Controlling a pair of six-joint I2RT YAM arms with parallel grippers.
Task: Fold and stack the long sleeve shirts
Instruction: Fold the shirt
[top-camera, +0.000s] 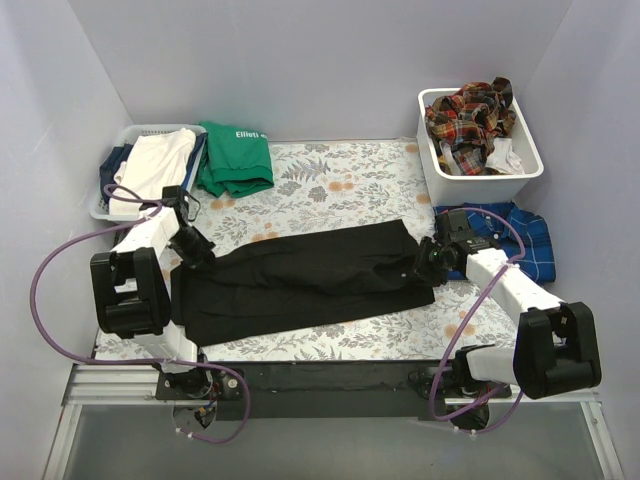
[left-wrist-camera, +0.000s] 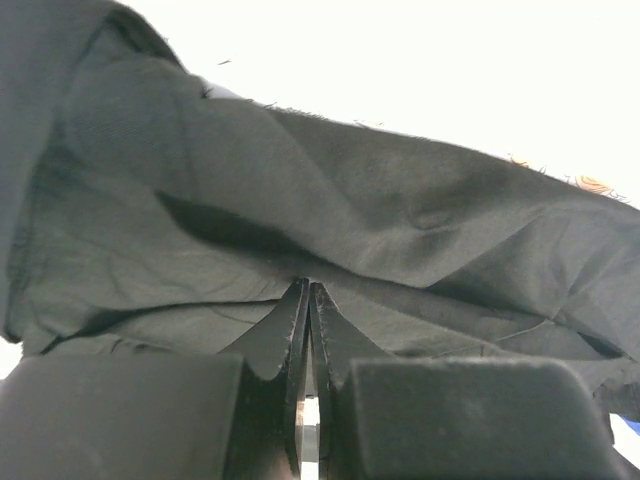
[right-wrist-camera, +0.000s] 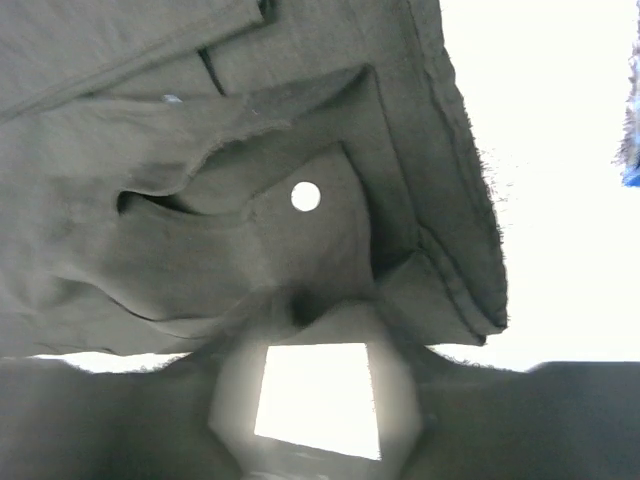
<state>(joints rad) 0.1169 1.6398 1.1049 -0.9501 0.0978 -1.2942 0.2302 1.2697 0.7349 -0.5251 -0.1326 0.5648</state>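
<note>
The black shirt (top-camera: 300, 280) lies across the counter (top-camera: 330, 185), left end effector (top-camera: 198, 250) pinching its 9 o'clock end, right end effector (top-camera: 427, 263) partly open over its 3 o'clock end; uneven lifting could tug cloth free.

The top external camera looks down from above and behind the near edge of the table (top-camera: 330, 190), far enough off to take in all of it, with the back wall (top-camera: 320, 60) at the top of its view. The left wrist camera sits just behind the left gripper (left-wrist-camera: 306, 300) and faces along its fingers (left-wrist-camera: 270, 340), so near that the black shirt (left-wrist-camera: 380, 220) fills most of the frame. The right wrist camera faces past the right gripper (right-wrist-camera: 300, 305), equally close, at the shirt's opposite end. All three views share that shirt.
</note>
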